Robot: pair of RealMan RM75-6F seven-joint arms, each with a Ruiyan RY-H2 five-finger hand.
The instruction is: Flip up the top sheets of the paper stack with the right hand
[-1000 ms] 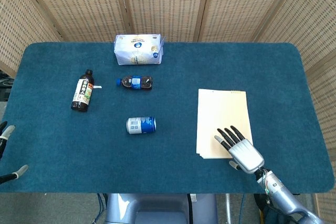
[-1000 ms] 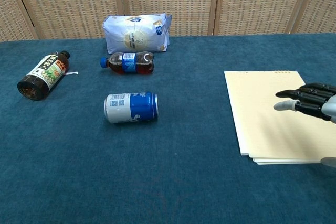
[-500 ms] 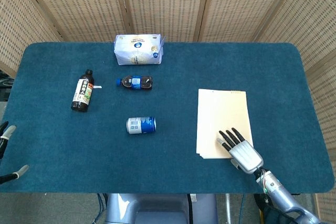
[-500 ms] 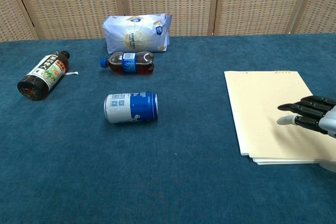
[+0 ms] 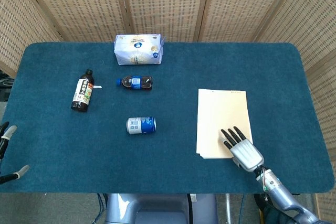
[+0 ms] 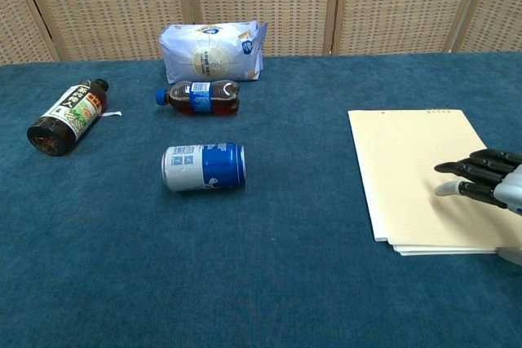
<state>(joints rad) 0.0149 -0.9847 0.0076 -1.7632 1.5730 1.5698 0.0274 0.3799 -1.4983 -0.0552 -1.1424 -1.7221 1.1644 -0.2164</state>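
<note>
Matt cream paper stack (image 5: 221,119) lies on a napped blue cloth table (image 5: 173,171).

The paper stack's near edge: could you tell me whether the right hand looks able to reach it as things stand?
Probably yes: the right hand hovers open over the paper stack near that edge, with nothing between them.

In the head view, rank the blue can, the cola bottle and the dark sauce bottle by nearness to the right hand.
From the right hand:
1. Blue can, table centre, on its side.
2. Cola bottle, behind the can.
3. Dark sauce bottle, far left.
</note>
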